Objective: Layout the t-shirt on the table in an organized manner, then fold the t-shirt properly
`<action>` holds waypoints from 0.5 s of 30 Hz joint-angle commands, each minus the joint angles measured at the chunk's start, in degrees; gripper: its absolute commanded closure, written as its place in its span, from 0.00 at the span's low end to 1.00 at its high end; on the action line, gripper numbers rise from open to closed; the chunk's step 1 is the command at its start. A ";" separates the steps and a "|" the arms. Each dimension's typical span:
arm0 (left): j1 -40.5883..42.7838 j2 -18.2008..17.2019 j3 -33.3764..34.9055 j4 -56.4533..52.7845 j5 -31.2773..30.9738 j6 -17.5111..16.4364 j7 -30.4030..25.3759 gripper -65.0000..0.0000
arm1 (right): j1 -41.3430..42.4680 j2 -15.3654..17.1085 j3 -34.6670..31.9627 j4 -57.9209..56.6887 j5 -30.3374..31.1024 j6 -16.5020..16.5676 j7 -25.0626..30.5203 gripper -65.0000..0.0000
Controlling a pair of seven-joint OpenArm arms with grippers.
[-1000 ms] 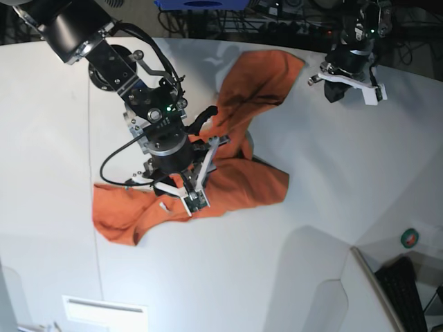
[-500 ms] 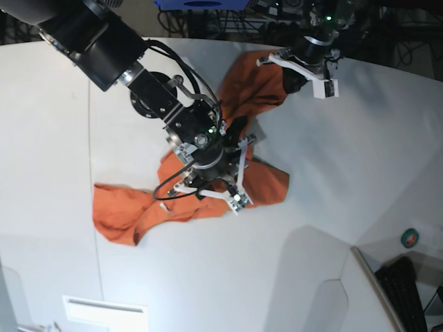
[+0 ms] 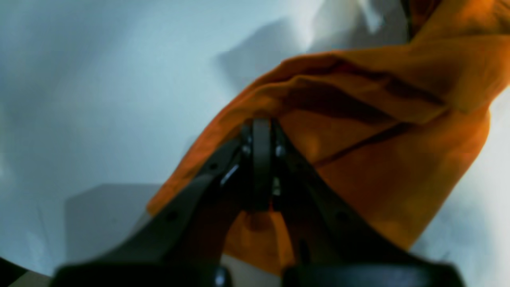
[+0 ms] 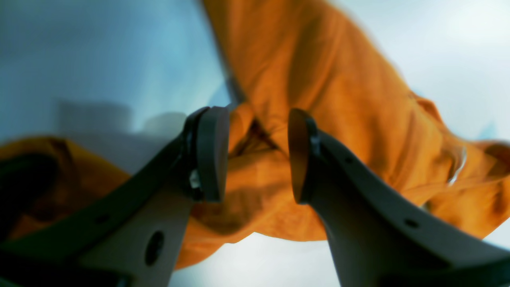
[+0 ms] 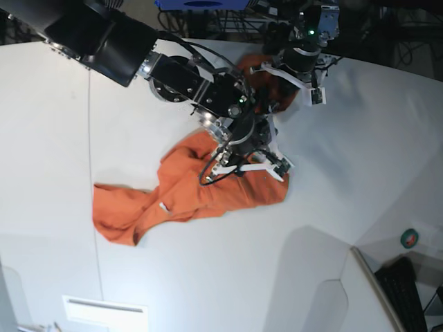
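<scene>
Worktop (image 5: 346, 138): white, curved far edge, thin dark seam down its left part; corners cut off by the base view's frame.

T-shirt (image 5: 201, 190): orange, bunched in a long crumpled band across the middle of the worktop, from a low flat lobe at base-view left up to a raised end near the far edge. Neckline and sleeves cannot be picked out; a small pale tag (image 5: 163, 207) shows on the lower fold. The middle of the shirt is hidden under the right arm.

Right arm (image 5: 118, 41): large, dark, enters from upper left of the base view and covers the centre of the cloth.

Right hand (image 4: 258, 155): jaws partly apart, pads on either side of a raised fold of cloth. The wrist view is blurred; whether the pads touch the cloth, cannot tell. Nothing clearly gripped.

Left hand (image 3: 261, 159): fingers pressed fully together, empty, on or just over the shirt's raised far end. The cloth beneath the tips is hidden by the fingers; the picture is soft.

Green-and-red round item (image 5: 410, 238): small, at the right edge; identity unclear.
</scene>
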 commanded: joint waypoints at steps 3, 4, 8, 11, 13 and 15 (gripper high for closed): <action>0.23 -0.05 0.03 0.30 0.25 0.95 0.80 1.00 | 1.37 -2.15 -3.16 -1.98 -6.70 -3.68 2.19 0.63; 0.23 -0.05 0.03 0.30 0.25 0.95 0.80 1.00 | 1.37 -2.94 -3.25 -3.38 -8.63 -4.03 2.98 0.63; 0.58 -0.05 -0.15 0.39 -0.02 0.95 0.80 1.00 | 1.46 -6.02 -3.60 -11.65 -14.26 -2.27 3.86 0.49; 0.75 -0.05 -0.15 0.30 0.07 0.95 0.80 1.00 | 1.55 -6.28 -3.60 -13.05 -17.78 -1.40 6.94 0.43; 0.75 -0.05 -0.15 0.22 0.33 0.95 0.80 1.00 | 1.81 -6.28 -3.60 -14.20 -18.92 -1.31 8.69 0.42; 0.84 -0.05 -0.15 0.22 0.33 0.95 0.80 1.00 | 3.31 -6.28 -3.60 -16.22 -18.66 -1.31 8.96 0.43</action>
